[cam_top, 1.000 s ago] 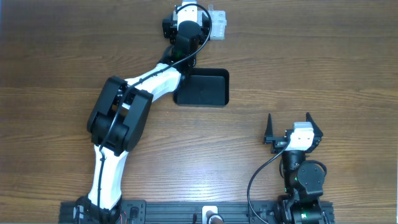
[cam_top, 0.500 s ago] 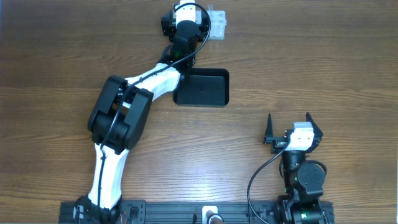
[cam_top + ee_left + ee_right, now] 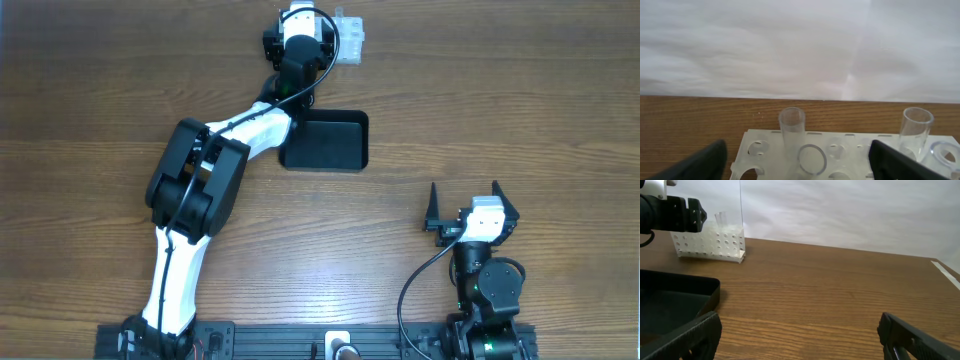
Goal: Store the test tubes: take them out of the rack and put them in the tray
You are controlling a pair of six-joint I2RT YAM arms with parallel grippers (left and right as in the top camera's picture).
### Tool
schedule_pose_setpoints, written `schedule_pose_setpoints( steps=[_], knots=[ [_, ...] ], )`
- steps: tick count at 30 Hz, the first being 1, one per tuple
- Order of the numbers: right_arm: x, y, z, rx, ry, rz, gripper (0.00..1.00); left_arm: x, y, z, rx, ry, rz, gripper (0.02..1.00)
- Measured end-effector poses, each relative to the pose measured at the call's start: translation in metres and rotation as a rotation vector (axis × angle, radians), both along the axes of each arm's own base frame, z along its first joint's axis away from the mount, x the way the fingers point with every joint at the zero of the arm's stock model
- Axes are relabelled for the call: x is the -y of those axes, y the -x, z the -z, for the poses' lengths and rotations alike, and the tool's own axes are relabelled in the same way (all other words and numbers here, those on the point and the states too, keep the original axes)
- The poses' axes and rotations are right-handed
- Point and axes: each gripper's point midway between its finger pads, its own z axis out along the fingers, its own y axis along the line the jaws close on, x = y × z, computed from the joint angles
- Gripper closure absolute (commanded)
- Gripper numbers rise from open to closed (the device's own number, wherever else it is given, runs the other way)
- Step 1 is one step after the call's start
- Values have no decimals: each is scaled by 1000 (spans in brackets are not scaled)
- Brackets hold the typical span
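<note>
A white plastic rack [image 3: 840, 147] stands at the table's far edge, with clear test tubes [image 3: 791, 131] upright in its holes; another tube [image 3: 916, 131] stands further along it. My left gripper [image 3: 800, 170] is open just above the rack, its dark fingers [image 3: 700, 162] spread on either side of the nearer tubes. From above, the left gripper [image 3: 300, 38] sits against the rack [image 3: 347, 40]. The black tray [image 3: 325, 140] lies empty a little nearer than the rack. My right gripper [image 3: 468, 205] stands open, low at the right near its base, holding nothing.
A white wall rises just behind the rack [image 3: 710, 242]. The tray [image 3: 675, 297] has a raised rim. The left arm's white links [image 3: 200, 180] stretch diagonally across the left half of the wooden table [image 3: 520, 110].
The left arm has shifted slightly, its elbow edging right and its gripper nudging toward the rack. The right arm has not moved.
</note>
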Motion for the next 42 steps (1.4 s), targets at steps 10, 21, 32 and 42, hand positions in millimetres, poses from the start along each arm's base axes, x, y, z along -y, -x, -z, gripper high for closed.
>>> schedule_pose_setpoints(
  steps=[10, 21, 32, 42],
  knots=[
    [0, 0, 0, 0, 0, 0, 9, 0, -1, 0, 0, 4, 2, 404],
    [0, 0, 0, 0, -1, 0, 7, 0, -1, 0, 2, 6, 4, 645],
    [0, 0, 0, 0, -1, 0, 9, 0, -1, -2, 6, 10, 6, 790],
    [0, 0, 0, 0, -1, 0, 9, -2, -3, -6, 17, 14, 3, 858]
  ],
)
